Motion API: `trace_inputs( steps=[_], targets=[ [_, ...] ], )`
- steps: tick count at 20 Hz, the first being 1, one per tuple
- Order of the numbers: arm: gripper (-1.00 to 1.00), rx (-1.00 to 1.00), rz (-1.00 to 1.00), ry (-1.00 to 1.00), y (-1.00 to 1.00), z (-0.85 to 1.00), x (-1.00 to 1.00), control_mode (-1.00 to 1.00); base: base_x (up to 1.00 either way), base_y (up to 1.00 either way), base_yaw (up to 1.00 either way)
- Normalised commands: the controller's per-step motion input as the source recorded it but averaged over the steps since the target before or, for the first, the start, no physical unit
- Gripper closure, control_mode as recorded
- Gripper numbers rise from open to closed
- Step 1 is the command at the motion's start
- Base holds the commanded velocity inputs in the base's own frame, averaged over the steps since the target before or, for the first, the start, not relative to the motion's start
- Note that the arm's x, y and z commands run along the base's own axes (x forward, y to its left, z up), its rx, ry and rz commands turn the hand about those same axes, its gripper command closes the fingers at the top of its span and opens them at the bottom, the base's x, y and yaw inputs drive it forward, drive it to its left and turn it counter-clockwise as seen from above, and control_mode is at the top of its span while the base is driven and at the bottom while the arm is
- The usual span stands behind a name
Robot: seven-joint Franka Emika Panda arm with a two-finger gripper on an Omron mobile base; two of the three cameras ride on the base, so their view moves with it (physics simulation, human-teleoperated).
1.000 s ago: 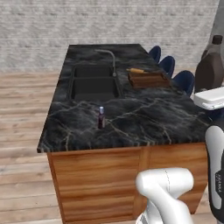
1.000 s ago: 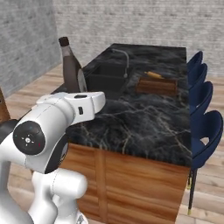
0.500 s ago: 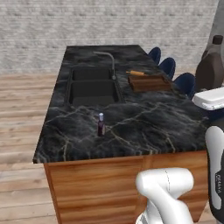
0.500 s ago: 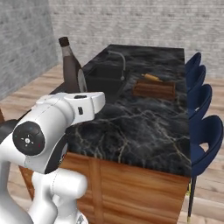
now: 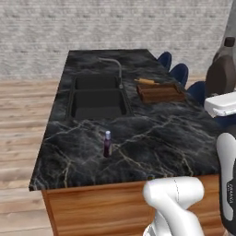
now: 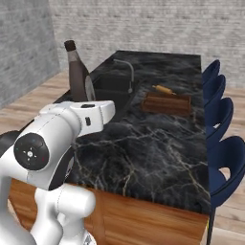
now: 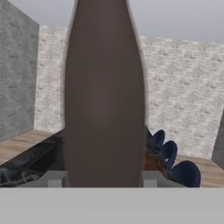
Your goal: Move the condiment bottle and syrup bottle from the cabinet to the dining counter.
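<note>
- Near the front edge of the dining counter (image 5: 152,133), in the left base view, the condiment bottle (image 5: 107,144) stands upright on the black marble, just in front of the double sink (image 5: 97,97). A grey faucet (image 5: 113,69) rises behind the sink's right rim. A wooden tray (image 5: 160,92) with a rolling pin (image 5: 145,81) lies toward the counter's right edge, and blue stools (image 5: 179,73) line that side. At the picture's right margin, the syrup bottle (image 5: 222,73) stands upright above the white hand.
- Over the counter's left edge, in the right base view, the syrup bottle (image 6: 76,72) rises from behind the robot's white wrist; its lower body is hidden, so the grasp itself cannot be made out here. The tray (image 6: 167,102) sits toward the stool (image 6: 220,115) side.
- Up close in the hand view, the syrup bottle (image 7: 105,96) stands between the two fingertips (image 7: 55,178) of the gripper (image 7: 103,179), one on each side; the jaws appear to be pinching its wide body, parted only to its width.
</note>
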Motion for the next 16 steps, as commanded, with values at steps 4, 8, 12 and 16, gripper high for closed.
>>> trace_inputs(
  steps=[4,8,12,16],
  targets=[
    [1.0,0.0,0.0,0.0,0.0,0.0,0.0,1.0,0.6,0.08,-0.02],
    [1.0,0.0,0.0,0.0,0.0,0.0,0.0,1.0,0.55,0.08,-0.03],
    [1.0,0.0,0.0,0.0,0.0,0.0,0.0,1.0,0.25,0.0,-0.02],
    [1.0,0.0,0.0,0.0,0.0,0.0,0.0,1.0,0.0,0.0,0.0]
  ],
)
